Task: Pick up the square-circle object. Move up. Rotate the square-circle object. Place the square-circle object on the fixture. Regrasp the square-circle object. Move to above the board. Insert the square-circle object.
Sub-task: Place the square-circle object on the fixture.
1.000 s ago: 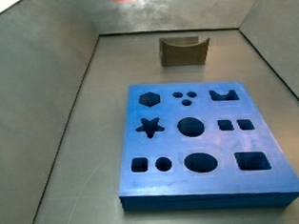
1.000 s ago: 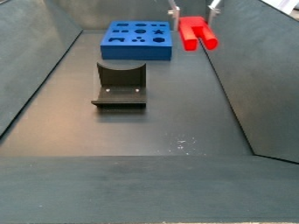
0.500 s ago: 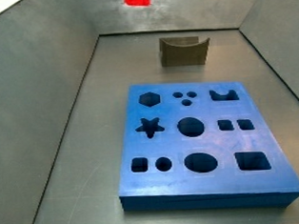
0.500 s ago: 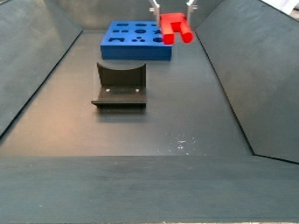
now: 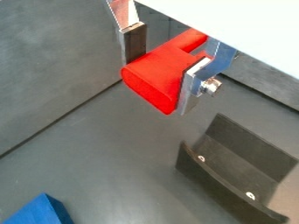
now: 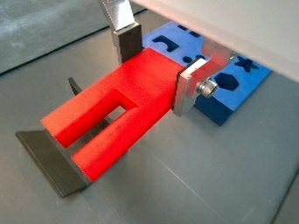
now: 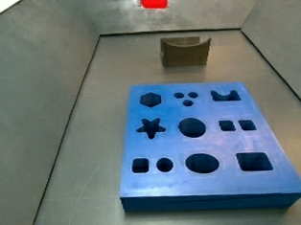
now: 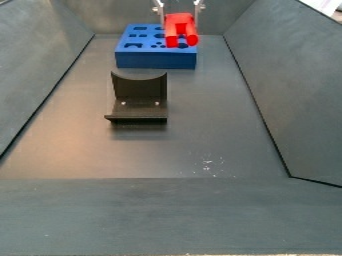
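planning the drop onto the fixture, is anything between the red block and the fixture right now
Nothing visible. The gripper holds the square-circle object in the air, and the fixture stands alone on the floor with its top bare.

Two side views, high up, looking down along the floor from opposite ends: blue board [image 7: 206,145] close and fixture [image 7: 184,51] far, then fixture [image 8: 138,97] close and board [image 8: 156,46] far. Two wrist views, very near, peering down past the tool [image 5: 167,63] clamped on the red block [image 5: 163,73]; board [image 6: 216,74] and fixture [image 5: 239,171] beneath.
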You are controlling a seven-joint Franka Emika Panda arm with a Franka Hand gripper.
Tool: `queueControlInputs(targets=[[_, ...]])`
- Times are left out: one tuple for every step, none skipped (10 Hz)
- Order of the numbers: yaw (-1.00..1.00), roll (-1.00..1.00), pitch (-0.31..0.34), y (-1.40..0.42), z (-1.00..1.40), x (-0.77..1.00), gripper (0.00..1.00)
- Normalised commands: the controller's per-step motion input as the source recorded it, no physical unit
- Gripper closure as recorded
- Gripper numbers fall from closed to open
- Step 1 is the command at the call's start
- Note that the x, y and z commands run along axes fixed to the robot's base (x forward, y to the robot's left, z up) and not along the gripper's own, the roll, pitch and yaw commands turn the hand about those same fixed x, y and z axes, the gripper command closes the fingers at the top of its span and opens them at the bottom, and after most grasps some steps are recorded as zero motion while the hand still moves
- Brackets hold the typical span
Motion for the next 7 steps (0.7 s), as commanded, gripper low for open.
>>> queueControlInputs(targets=[[0.04,-0.01,0.166,-0.04,0.00,0.83,1.00],[0.00,-1.00,-0.186,0.68,0.14,1.00,1.00],[0.00,-1.00,-0.182,0.72,0.15,1.00,1.00],[-0.01,-1.00,-0.163,0.58,0.08,0.89,1.00],[-0.01,-1.00,-0.144,0.39,0.03,0.78,1.00],[0.00,-1.00,-0.122,0.19,0.02,0.69,1.00],[0.00,-1.00,-0.077,0.07,0.01,0.56,1.00]])
